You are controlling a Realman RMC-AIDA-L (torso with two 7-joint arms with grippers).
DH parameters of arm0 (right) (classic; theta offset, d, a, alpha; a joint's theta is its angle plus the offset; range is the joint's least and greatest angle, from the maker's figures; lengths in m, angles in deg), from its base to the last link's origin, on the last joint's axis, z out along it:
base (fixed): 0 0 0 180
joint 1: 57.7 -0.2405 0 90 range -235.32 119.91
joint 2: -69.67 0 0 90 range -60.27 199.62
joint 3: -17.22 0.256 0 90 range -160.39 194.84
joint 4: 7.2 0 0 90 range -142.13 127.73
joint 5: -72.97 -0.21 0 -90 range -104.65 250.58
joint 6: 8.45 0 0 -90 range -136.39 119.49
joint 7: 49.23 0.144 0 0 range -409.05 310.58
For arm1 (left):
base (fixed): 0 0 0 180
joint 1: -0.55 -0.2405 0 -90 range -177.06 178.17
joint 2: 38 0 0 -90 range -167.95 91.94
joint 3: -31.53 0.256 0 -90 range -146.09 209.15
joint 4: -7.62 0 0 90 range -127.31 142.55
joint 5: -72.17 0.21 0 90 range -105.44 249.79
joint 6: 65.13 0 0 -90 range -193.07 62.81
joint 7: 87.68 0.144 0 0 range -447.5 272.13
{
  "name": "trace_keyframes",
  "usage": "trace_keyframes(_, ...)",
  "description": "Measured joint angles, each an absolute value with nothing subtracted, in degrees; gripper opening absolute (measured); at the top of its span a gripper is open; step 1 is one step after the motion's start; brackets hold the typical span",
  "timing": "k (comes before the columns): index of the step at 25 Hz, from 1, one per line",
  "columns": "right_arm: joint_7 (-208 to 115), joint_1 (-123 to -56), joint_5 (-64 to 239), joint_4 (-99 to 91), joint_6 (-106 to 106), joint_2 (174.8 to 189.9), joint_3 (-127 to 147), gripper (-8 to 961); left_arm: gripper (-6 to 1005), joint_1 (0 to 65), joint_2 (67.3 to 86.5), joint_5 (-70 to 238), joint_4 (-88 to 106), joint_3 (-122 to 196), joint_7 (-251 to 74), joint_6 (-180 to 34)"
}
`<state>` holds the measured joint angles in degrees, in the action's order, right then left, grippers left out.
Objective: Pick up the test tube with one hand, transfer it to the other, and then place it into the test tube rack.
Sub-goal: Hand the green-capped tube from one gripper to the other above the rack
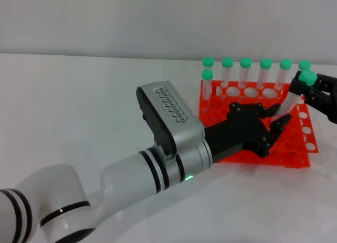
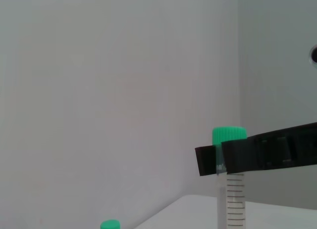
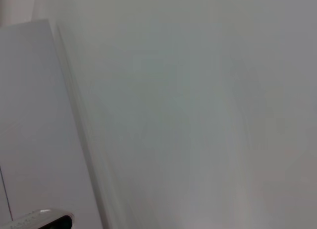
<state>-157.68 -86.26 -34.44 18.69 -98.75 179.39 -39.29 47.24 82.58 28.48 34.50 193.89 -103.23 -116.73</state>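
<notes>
While right end effector (image 1: 303, 90) clamps test tube (image 1: 288, 102), left end effector (image 1: 274, 128) still grips it beneath.

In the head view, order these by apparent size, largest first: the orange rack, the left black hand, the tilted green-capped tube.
1. Test tube rack, partly hidden.
2. Left tool, nearer the camera, so the ranking is unsure.
3. Test tube, pinched near its cap by the right tool.

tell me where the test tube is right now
In the head view the tube hangs tilted over the rack's right end, cap gripped by the right hand, the left hand just below.
</notes>
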Motion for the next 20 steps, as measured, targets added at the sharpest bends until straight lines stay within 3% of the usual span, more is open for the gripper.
trace_keyframes(20, -158.3, -86.0, -34.7, 18.7, -98.7, 178.91, -38.8, 245, 272, 45.7, 82.75, 28.0, 34.7, 193.6, -97.7, -116.8)
